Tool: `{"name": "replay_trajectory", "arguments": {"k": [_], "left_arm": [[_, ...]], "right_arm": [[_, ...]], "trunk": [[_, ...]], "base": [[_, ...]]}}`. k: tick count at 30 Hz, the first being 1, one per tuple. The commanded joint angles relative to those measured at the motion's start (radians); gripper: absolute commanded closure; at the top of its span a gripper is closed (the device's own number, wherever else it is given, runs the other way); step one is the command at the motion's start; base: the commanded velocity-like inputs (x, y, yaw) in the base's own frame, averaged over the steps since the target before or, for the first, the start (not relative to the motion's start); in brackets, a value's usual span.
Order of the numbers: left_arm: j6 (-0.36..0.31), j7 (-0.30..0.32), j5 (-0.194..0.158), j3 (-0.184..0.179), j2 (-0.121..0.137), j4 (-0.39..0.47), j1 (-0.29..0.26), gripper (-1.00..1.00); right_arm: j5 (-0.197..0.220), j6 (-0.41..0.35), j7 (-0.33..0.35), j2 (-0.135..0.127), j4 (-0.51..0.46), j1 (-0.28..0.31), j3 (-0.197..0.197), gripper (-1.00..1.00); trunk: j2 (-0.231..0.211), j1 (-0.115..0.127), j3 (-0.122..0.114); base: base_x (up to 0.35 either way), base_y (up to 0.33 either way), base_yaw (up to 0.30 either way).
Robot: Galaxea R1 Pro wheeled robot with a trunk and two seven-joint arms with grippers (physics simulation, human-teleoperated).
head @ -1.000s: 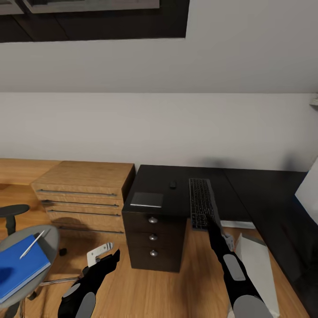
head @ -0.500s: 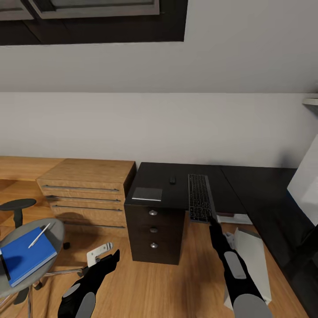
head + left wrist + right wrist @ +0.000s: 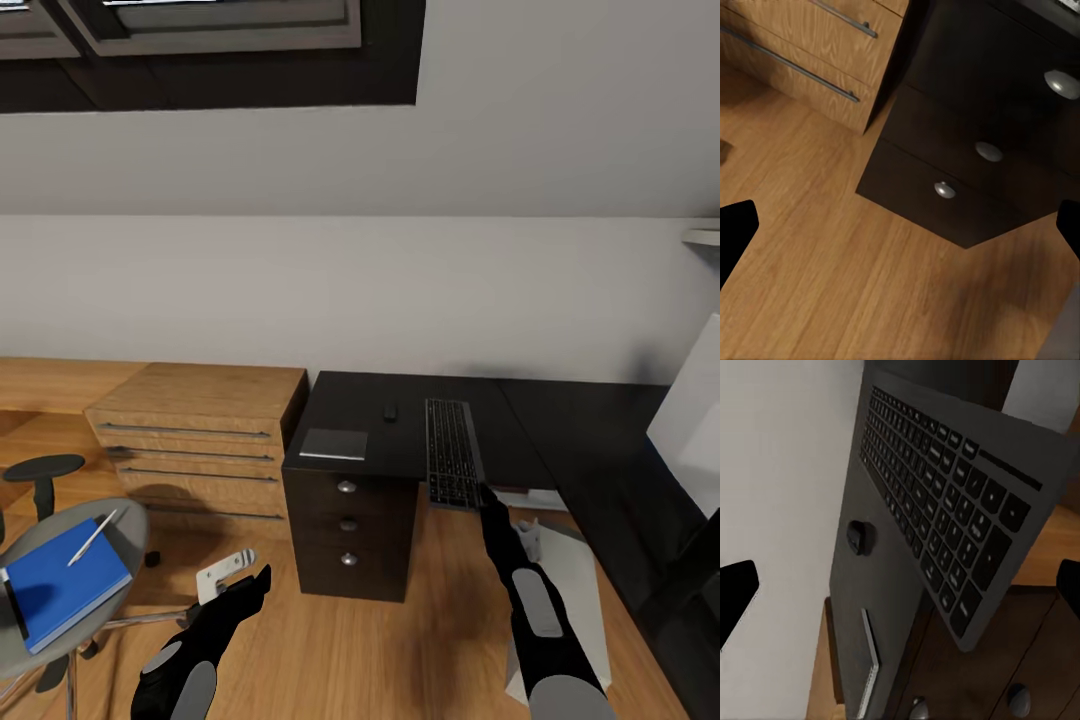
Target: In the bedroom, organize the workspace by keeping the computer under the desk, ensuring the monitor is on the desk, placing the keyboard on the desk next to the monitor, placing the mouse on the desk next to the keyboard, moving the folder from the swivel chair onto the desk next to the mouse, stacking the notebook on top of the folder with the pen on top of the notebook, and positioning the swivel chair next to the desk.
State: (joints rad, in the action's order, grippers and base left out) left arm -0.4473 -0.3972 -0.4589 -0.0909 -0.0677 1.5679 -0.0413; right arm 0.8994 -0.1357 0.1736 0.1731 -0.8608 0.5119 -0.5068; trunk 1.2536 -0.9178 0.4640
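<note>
The black keyboard (image 3: 454, 450) (image 3: 945, 502) lies on the black desk (image 3: 370, 400), its near end overhanging the front edge. The small dark mouse (image 3: 391, 410) (image 3: 859, 537) sits to its left, and the notebook (image 3: 334, 443) lies at the desk's left corner. My right gripper (image 3: 488, 497) (image 3: 900, 589) stands open just off the keyboard's overhanging end, holding nothing. My left gripper (image 3: 258, 578) (image 3: 900, 225) is open low over the floor, facing the desk drawers (image 3: 988, 152). The blue folder (image 3: 62, 588) with the pen (image 3: 92, 537) on it rests on the swivel chair (image 3: 125, 520). A light grey computer (image 3: 575, 575) lies under the desk. The monitor is partly in view at the right edge.
A light wooden drawer unit (image 3: 195, 440) stands against the desk's left side. The desk's long wing (image 3: 610, 470) runs along the right, with the monitor at the edge of view. Wood floor (image 3: 380, 660) lies between the chair and desk.
The head view has shifted, bringing more of the chair into sight. My right gripper tip has drawn slightly away from the keyboard's near end. The left arm has not moved.
</note>
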Motion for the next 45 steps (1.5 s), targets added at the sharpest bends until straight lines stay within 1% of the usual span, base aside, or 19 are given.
{"name": "replay_trajectory", "arguments": {"k": [1,3,7,16,18,20,21,23,25,27,28,31,32,33,35,36,37,41,45], "left_arm": [[-0.002,-0.009,-0.011,-0.001,0.000,0.001,-0.001,-1.00],[-0.002,-0.009,-0.011,-0.001,0.000,0.001,-0.001,-1.00],[-0.002,-0.009,-0.011,-0.001,0.000,0.001,-0.001,-1.00],[-0.002,-0.009,-0.010,-0.001,0.000,0.001,0.000,-1.00],[-0.002,-0.009,-0.010,-0.001,0.000,0.001,0.000,-1.00],[-0.002,-0.009,-0.010,-0.001,0.000,0.001,-0.001,-1.00],[-0.002,-0.009,-0.010,-0.001,0.000,0.001,-0.001,-1.00],[-0.002,-0.009,-0.010,-0.001,0.000,0.001,-0.001,-1.00],[-0.002,-0.008,-0.010,-0.002,0.000,0.001,0.000,-1.00],[-0.002,-0.008,-0.010,-0.002,0.000,0.001,0.000,-1.00],[-0.002,-0.008,-0.010,-0.002,0.000,0.001,0.000,-1.00],[-0.003,-0.008,-0.011,-0.002,0.000,0.001,-0.001,-1.00],[-0.002,-0.008,-0.011,-0.003,0.000,0.001,0.000,-1.00],[-0.002,-0.008,-0.011,-0.003,0.000,0.001,0.000,-1.00],[-0.002,-0.008,-0.011,-0.003,0.000,0.001,-0.001,-1.00],[-0.002,-0.008,-0.010,-0.003,0.000,0.001,-0.001,-1.00],[-0.002,-0.008,-0.010,-0.003,0.000,0.001,-0.001,-1.00],[-0.002,-0.008,-0.009,-0.002,0.000,0.001,0.000,-1.00],[-0.002,-0.008,-0.009,-0.002,0.000,0.001,0.000,-1.00]], "right_arm": [[0.008,-0.009,0.004,0.001,-0.017,-0.008,-0.005,-1.00],[0.009,-0.009,-0.005,0.001,-0.062,-0.036,-0.005,-1.00],[0.010,-0.009,-0.029,0.001,-0.104,-0.060,-0.004,-1.00],[0.008,-0.007,-0.053,0.001,-0.135,-0.075,-0.001,-1.00],[0.005,-0.008,-0.054,0.001,-0.137,-0.075,0.006,-1.00],[0.000,-0.010,-0.057,0.001,-0.139,-0.076,0.025,-1.00],[-0.006,-0.012,-0.059,0.001,-0.141,-0.076,0.042,-1.00],[-0.026,-0.017,-0.065,0.001,-0.147,-0.077,0.094,-1.00],[-0.062,-0.021,-0.081,0.001,-0.149,-0.077,0.166,-1.00],[-0.112,-0.022,-0.114,0.001,-0.151,-0.077,0.249,-1.00],[-0.172,-0.023,-0.163,0.001,-0.154,-0.078,0.333,-1.00],[-0.260,-0.024,-0.260,0.001,-0.155,-0.078,0.442,-1.00],[-0.307,-0.026,-0.332,0.001,-0.155,-0.078,0.499,-1.00],[-0.326,-0.027,-0.367,0.001,-0.156,-0.078,0.523,-1.00],[-0.354,-0.030,-0.430,0.001,-0.156,-0.078,0.559,-1.00],[-0.372,-0.031,-0.480,0.001,-0.158,-0.078,0.584,-1.00],[-0.379,-0.032,-0.498,0.001,-0.158,-0.078,0.593,-1.00],[-0.393,-0.028,-0.539,0.001,-0.161,-0.078,0.609,-1.00],[-0.397,-0.017,-0.557,0.001,-0.174,-0.078,0.605,-1.00]], "trunk": [[-0.007,0.004,-0.002],[-0.021,0.012,-0.008],[-0.049,0.027,-0.021],[-0.112,0.061,-0.049],[-0.126,0.069,-0.055],[-0.140,0.077,-0.062],[-0.147,0.081,-0.065],[-0.161,0.088,-0.071],[-0.175,0.096,-0.077],[-0.189,0.104,-0.084],[-0.196,0.107,-0.087],[-0.217,0.119,-0.096],[-0.217,0.119,-0.096],[-0.217,0.119,-0.096],[-0.217,0.119,-0.096],[-0.217,0.119,-0.096],[-0.217,0.119,-0.096],[-0.217,0.119,-0.096],[-0.217,0.119,-0.096]], "base": [[0.000,0.000,0.000],[0.000,0.000,0.000],[0.000,0.000,0.000],[0.000,0.000,0.000],[0.000,0.000,0.000],[0.000,0.000,0.000],[0.000,0.000,0.000],[0.000,0.000,0.000],[0.000,0.000,0.000],[0.000,0.000,0.000],[0.000,0.000,0.000],[0.000,0.000,0.000],[0.000,0.000,0.000],[0.000,0.000,0.000],[0.000,0.000,0.000],[0.000,0.000,0.000],[0.000,0.000,0.000],[0.000,0.000,0.000],[0.000,0.000,0.000]]}}
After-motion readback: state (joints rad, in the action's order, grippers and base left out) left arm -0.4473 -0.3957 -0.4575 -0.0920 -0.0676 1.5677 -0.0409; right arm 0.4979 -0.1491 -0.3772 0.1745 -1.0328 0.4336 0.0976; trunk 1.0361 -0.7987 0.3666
